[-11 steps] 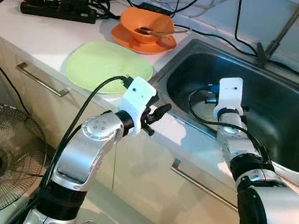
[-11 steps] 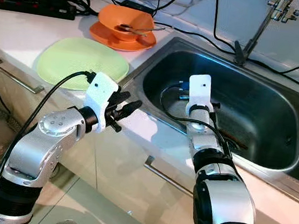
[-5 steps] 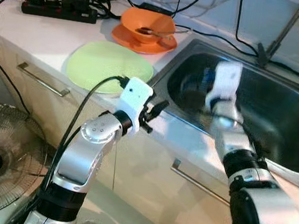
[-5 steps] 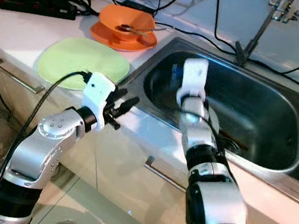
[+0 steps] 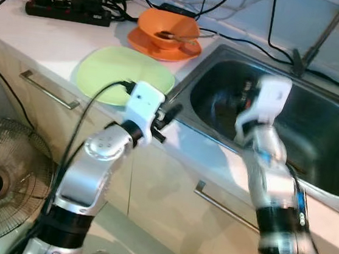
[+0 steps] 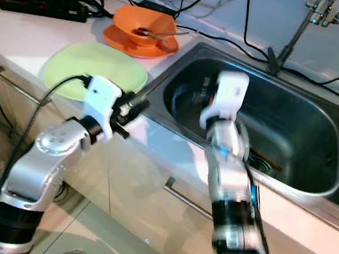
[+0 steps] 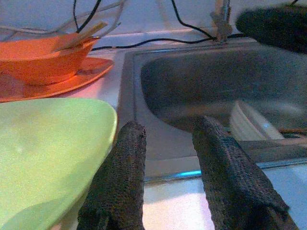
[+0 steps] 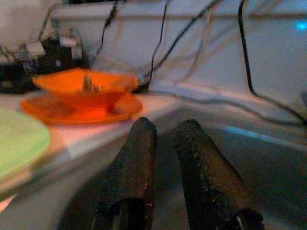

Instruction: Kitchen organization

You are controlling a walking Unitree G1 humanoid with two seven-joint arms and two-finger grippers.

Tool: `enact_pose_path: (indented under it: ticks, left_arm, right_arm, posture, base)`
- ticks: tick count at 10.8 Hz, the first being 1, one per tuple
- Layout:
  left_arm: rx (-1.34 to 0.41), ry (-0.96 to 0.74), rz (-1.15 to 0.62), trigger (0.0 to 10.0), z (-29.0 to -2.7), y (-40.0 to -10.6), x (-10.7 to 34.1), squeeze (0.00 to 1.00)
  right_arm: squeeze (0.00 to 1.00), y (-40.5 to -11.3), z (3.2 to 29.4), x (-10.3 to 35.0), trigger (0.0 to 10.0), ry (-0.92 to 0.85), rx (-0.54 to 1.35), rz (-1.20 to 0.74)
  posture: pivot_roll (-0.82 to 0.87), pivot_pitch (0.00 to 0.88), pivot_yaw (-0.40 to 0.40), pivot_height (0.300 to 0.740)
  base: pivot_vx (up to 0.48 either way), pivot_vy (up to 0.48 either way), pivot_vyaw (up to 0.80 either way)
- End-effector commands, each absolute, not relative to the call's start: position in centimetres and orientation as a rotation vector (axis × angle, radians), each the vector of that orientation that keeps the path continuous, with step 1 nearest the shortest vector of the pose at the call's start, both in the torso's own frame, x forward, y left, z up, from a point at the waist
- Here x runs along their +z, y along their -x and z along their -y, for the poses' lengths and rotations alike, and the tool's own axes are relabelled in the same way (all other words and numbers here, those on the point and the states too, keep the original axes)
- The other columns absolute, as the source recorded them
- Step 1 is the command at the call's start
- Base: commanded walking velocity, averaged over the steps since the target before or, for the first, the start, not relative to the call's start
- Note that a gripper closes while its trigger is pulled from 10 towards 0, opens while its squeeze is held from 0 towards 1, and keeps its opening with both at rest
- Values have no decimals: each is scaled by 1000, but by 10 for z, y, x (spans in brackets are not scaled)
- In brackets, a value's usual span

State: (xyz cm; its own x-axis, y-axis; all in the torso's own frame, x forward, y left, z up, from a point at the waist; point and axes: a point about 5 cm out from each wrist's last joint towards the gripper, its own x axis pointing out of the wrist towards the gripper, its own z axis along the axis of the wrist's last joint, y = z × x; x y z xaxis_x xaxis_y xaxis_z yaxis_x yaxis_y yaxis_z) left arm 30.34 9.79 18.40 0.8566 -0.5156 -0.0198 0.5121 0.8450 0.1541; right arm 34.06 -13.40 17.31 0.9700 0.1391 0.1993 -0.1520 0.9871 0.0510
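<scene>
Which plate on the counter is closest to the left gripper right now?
The green plate. The left gripper hangs at its edge beside the sink. The orange plate lies farther back with an orange bowl on it.

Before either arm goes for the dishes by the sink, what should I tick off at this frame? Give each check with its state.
1. Left end effector empty, fingers apart: ok.
2. Right end effector empty, over the sink: ok.
3. Green plate lying flat on the counter, unobstructed: ok.
4. Orange bowl sitting on the orange plate, utensil inside: ok.
5. Cables behind the orange bowl clear of it: cannot tell.
6. Right arm sharp in the head views: not ok, blurred.
</scene>
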Motion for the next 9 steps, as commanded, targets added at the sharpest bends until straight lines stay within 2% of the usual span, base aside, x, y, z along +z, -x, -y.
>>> enact_pose_path:
  ticks: [1,4,7,8,9]
  left_arm:
    - [-515,-164,39,10000,-101,-306,187,0]
    - [-449,-196,82,10000,-113,-308,193,0]
    - [-432,-206,106,10000,-117,-306,195,0]
    - [-428,-239,110,10000,-120,-304,194,0]
    - [-436,-347,114,10000,-124,-301,197,0]
  right_arm:
    - [0,-335,136,168,10000,-92,155,166]
    - [0,-307,130,149,10000,-112,254,55]
    - [0,-300,122,147,10000,-137,286,28]
    - [0,-300,120,147,10000,-147,286,19]
    - [0,-300,117,146,10000,-157,285,10]
  posture:
    - [53,62,-96,719]
    - [50,69,-103,719]
    - [51,69,-105,719]
    - [51,69,-105,719]
    - [54,71,-104,719]
  base:
    - [0,0,0]
    - [0,0,0]
    - [0,0,0]
    - [0,0,0]
    - [0,0,0]
